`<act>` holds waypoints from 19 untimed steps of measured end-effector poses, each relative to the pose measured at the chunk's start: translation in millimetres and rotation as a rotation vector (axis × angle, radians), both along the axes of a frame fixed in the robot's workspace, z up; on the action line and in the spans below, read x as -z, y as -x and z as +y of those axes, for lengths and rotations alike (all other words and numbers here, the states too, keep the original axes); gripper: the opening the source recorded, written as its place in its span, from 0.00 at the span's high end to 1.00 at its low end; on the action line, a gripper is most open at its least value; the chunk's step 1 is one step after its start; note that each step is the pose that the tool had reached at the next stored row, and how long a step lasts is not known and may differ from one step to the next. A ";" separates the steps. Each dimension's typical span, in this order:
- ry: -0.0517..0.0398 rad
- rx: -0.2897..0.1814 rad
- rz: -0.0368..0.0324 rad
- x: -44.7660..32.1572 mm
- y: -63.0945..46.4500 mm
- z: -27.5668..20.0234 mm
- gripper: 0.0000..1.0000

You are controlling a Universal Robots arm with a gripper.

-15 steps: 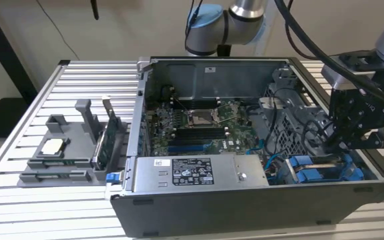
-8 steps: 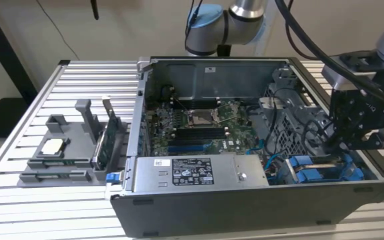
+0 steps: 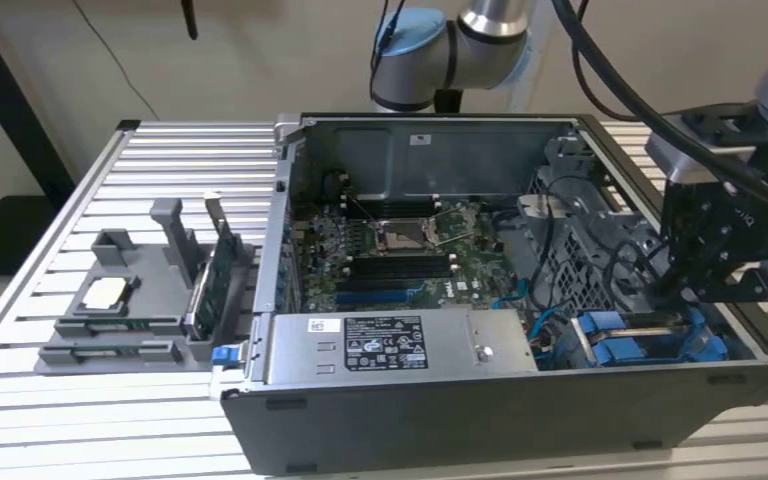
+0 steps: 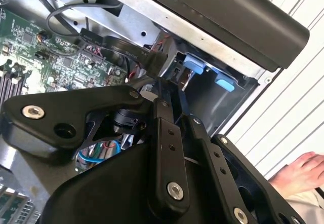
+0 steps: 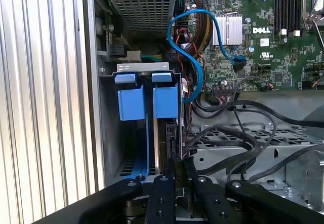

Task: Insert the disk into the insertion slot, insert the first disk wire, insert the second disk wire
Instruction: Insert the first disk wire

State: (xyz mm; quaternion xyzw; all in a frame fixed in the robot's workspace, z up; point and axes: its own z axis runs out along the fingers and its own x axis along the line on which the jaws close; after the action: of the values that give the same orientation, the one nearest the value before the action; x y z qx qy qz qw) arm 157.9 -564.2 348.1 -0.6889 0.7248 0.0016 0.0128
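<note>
The disk [image 5: 169,135] stands on edge inside the insertion slot [image 5: 109,133], in the open computer case's [image 3: 491,420] near corner at the exterior view's right, on the slatted counter [image 3: 37,400]. The gripper [image 5: 178,166] hangs at the disk's exposed edge, its fingers [image 5: 161,197] drawn together, tips almost meeting. A blue wire [image 5: 200,79] loops beside the slot
</note>
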 end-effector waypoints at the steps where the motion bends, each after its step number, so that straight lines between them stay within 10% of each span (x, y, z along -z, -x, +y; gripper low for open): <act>1: -0.0001 0.000 0.0000 0.1 0.0 -0.2 0.81; 19: -0.0011 -0.002 0.0117 1.7 -1.0 -6.3 0.81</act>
State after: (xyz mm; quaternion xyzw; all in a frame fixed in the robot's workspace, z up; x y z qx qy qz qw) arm 158.9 -570.5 346.4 -0.6894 0.7243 0.0060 0.0089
